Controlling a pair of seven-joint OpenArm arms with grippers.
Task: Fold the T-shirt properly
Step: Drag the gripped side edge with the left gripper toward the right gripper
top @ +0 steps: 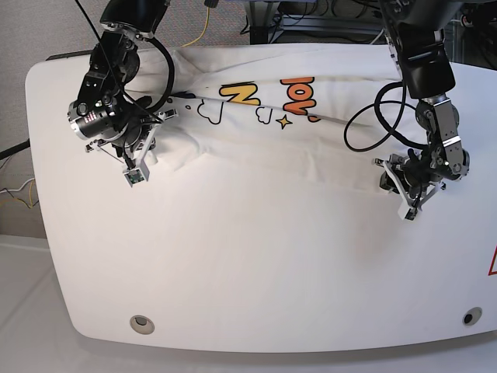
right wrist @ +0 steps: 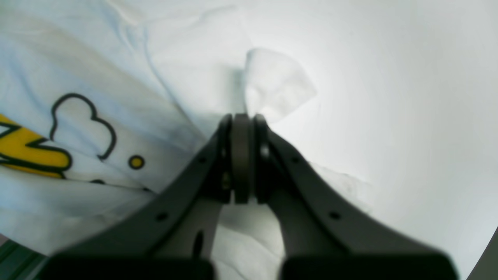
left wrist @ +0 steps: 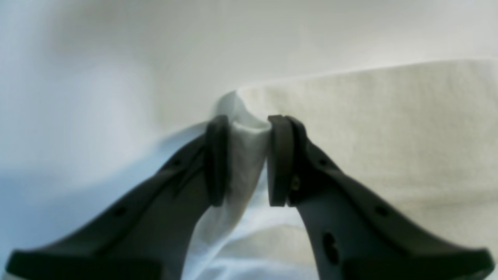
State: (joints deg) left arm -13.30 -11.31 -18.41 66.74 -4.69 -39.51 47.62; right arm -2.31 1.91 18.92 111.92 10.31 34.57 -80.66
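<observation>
Both sets of fingers pinch the T-shirt (top: 256,148), spread across the counter (top: 256,272) toward twelve o'clock: right fingers (right wrist: 241,155) clenched, left fingers (left wrist: 243,159) grasping a thin ridge that may slip out when lifted.

Two black arms w/ looping black cables; each pincer (left (left wrist: 247,159), right (right wrist: 241,157)) has dark grey curved fingers, flat rubber pads, small screw holes.
</observation>
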